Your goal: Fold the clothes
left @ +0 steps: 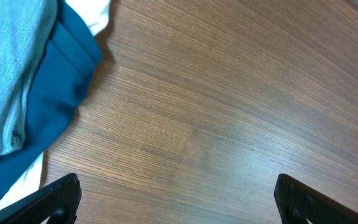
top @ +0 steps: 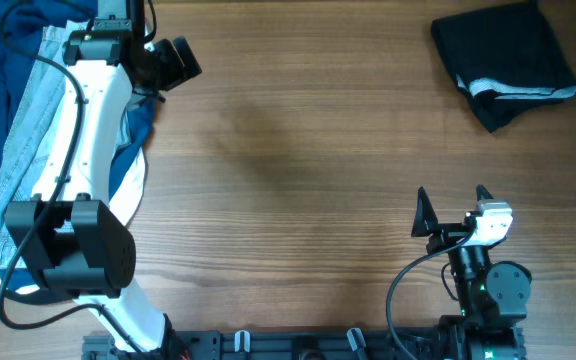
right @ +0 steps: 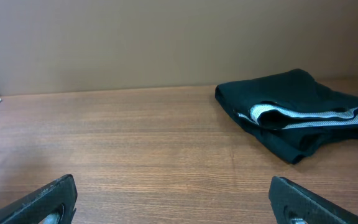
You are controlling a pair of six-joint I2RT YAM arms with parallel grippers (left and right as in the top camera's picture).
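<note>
Overhead: black shorts [top: 503, 60] folded, pale grey waistband lining showing.

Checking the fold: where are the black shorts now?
Overhead view: the black shorts lie bundled at the table's far right corner, ahead of the open right gripper and apart from it.

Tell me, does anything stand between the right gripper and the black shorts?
Nothing visible does. Only bare table lies between the open right gripper and the shorts, which lie at the far right corner.
</note>
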